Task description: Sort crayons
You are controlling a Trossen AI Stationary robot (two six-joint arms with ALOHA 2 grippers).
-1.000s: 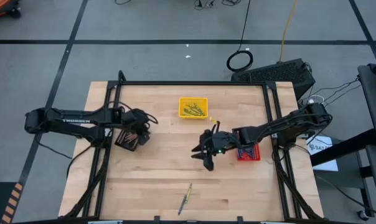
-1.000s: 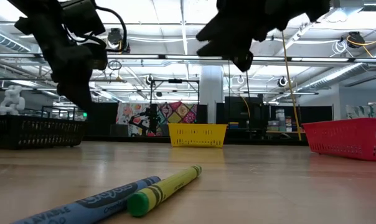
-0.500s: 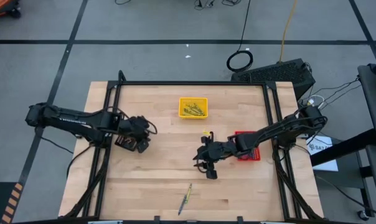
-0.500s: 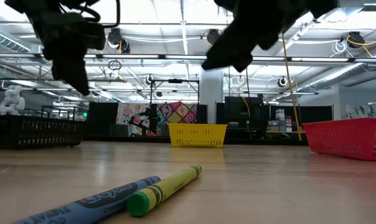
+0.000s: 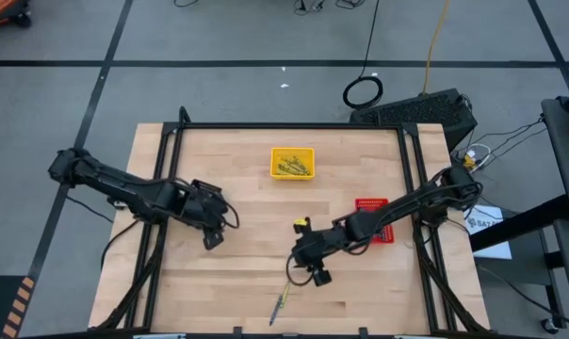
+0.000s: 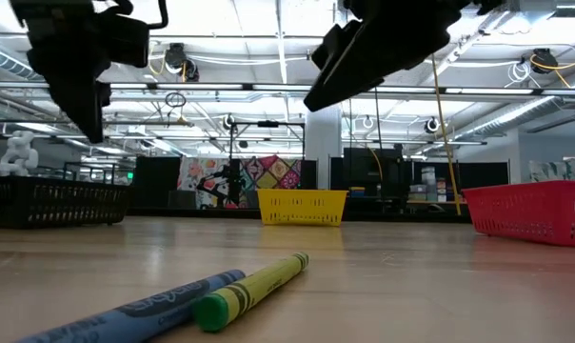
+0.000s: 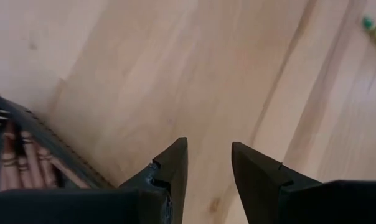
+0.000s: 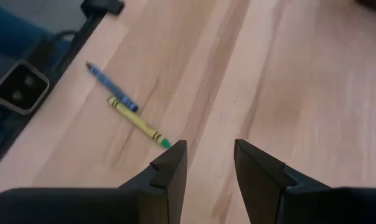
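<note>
Right pincer (image 8: 203, 163), spread and empty, hovers near the blue crayon (image 8: 111, 83) and yellow crayon (image 8: 138, 124), seemingly lining up a pick. Left pincer (image 7: 206, 165), also spread, waits beside the black tray (image 7: 45, 152).

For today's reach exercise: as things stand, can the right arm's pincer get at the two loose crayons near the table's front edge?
Probably yes. The right pincer is open and empty, just behind the blue crayon and yellow crayon, with only bare table between them.

smooth pale wood table (image 5: 247, 273), paper-wrapped crayons (image 8: 129, 118)
</note>
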